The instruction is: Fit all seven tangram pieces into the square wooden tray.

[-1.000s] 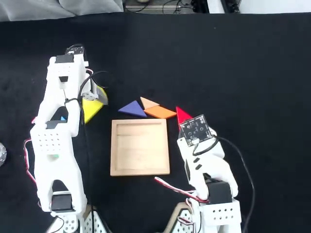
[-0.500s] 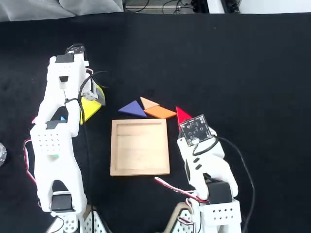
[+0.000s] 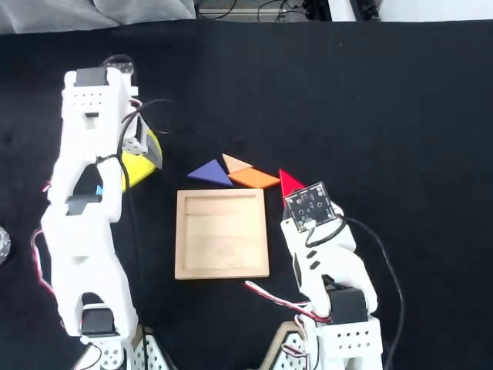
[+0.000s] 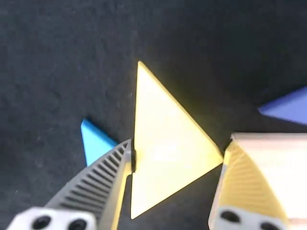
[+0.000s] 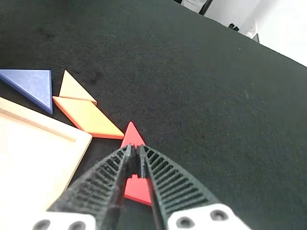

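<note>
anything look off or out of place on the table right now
Nothing looks spilled or damaged. The wooden tray lies straight with no piece in it yet; the blue triangle, tan triangle, orange parallelogram and red triangle lie flat beside its far edge. The left gripper holds the yellow triangle.

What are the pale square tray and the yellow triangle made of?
Pale square tray: bare light wood, matte, with faint grain lines. Yellow triangle: a flat piece with a smooth, opaque yellow coat; likely painted wood, though plastic is possible.
</note>
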### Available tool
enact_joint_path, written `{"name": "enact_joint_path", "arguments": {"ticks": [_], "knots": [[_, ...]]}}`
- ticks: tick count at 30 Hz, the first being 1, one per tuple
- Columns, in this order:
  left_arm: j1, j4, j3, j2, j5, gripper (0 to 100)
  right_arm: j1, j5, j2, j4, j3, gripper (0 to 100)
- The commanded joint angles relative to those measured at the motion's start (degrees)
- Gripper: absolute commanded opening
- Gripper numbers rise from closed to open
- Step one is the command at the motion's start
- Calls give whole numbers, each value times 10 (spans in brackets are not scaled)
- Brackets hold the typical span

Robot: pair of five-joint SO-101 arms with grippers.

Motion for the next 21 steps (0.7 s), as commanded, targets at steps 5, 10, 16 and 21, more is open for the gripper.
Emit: {"name": "enact_joint_path", "arguments": {"ticks": [5, 10, 16, 21], "knots": [[116, -16, 298, -336, 149, 266, 10, 5, -43, 2, 0, 12], [167, -153, 470, -498, 216, 266, 10, 5, -43, 2, 0, 12], [216, -212, 580, -513, 229, 266, 10, 5, -43, 2, 0, 12], [269, -215, 618, -466, 231, 266, 10, 5, -43, 2, 0, 12]]}}
